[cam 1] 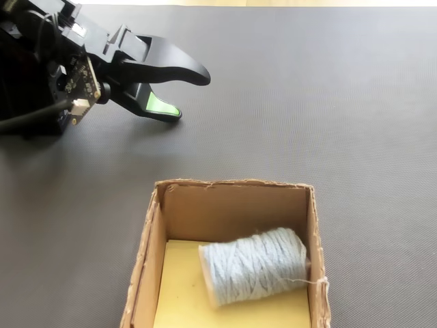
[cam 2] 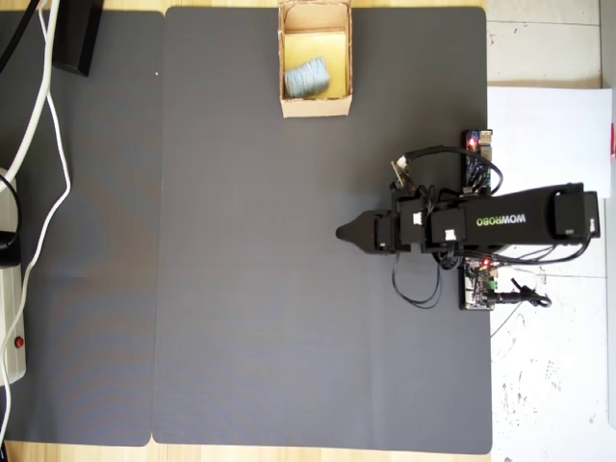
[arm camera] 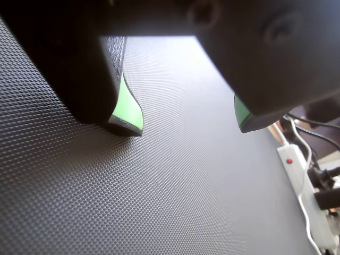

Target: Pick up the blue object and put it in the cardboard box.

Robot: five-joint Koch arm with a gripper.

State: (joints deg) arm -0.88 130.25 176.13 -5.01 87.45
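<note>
**One item boxed, arm clear: task appears complete**

One dark textured mat (cam 2: 289,289) covers most of the desk (cam 2: 549,125) and is the largest surface in the overhead view. It carries both the arm and the cardboard box (cam 2: 314,104), which sits at the mat's top edge, well apart from the arm at the right side.

Arm (cam 2: 500,219): folded low over the right part of the mat, with its fingers (cam 1: 179,96) pointing left towards the middle of the mat in the overhead view. In the fixed view the two tips stand apart, the green pad (cam 1: 158,105) on the lower one exposed. The wrist view confirms a clear gap between the tips (arm camera: 188,122), with only bare mat showing through it. Nothing is held.

Cardboard box: open-topped, upright, thin tan walls (cam 1: 145,260), yellowish floor visible.

Blue object (cam 1: 254,265): lying on its side on the box floor, towards the right wall as the fixed view shows it, with a loose strand trailing at that end. It is wholly inside the walls.

Peripheral items: a white power strip (arm camera: 305,186) and cables (cam 2: 43,115) lie off the mat, away from the work.

Assessment: judged from the present layout, the placing step is finished and the arm is at or near a rest posture. No further grasp seems called for; the only remaining move, if any, would be settling the arm fully at rest, keeping clear of the box.
</note>
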